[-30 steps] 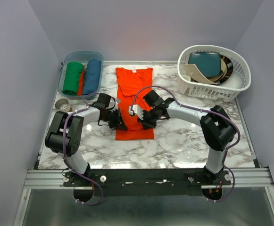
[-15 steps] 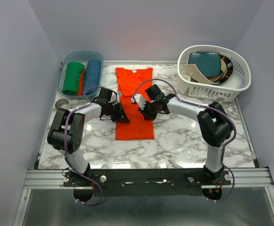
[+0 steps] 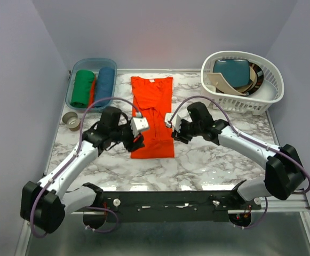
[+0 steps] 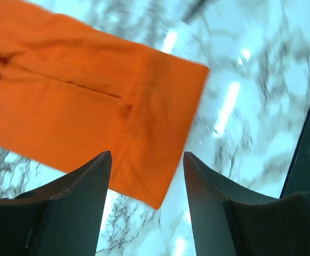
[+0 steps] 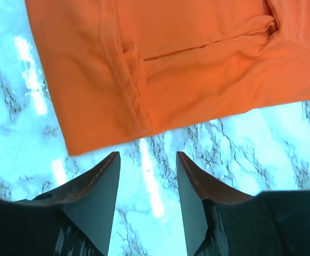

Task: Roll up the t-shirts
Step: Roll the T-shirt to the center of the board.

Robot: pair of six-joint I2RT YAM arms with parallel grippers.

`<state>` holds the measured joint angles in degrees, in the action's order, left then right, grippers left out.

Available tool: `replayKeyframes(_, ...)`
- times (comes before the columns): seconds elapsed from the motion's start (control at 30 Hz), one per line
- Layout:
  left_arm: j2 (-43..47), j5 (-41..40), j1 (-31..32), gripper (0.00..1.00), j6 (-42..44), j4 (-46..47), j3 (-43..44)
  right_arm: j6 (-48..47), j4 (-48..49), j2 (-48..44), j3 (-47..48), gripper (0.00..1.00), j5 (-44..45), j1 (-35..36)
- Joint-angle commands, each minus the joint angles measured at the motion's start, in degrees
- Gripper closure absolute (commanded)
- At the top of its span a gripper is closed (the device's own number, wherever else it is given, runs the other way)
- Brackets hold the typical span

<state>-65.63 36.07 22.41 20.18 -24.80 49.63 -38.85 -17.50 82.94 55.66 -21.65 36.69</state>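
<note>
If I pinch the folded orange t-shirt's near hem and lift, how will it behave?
Likely floppy: the orange t-shirt lies flat with soft creases, so it should sag. Its folded flaps look loose and may fall open. It probably slides easily on the glossy marble table.

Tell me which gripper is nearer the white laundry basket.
Right. The right gripper hovers at the orange t-shirt's right edge, toward the basket; the left gripper is on the shirt's far side, farther off.
</note>
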Motion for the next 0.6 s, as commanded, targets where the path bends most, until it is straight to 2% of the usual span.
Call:
replayKeyframes(0.0,8.1,-3.3,7.3,0.3,40.4,-5.8,-11.3,-3.8,0.2,-4.0,-3.7,0.44,1.3,0.3)
replayKeyframes(0.07,11.5,-5.7,9.0,0.29,45.7,-3.5,-18.5,-2.6,-0.1,-5.4,-4.5,0.43,2.0,0.4)
replayKeyframes(0.23,16.3,-9.2,10.6,0.3,49.8,15.1,-32.4,0.9,-0.5,-10.3,-7.8,0.43,3.5,0.4)
replayKeyframes(0.43,15.5,-9.6,10.9,0.33,51.7,20.7,-35.8,1.0,-2.7,-15.0,-11.8,0.42,2.4,0.4)
replayKeyframes(0.57,13.6,-9.8,11.0,0.38,53.6,19.3,-35.8,1.0,-3.2,-16.3,-13.1,0.42,1.3,0.4)
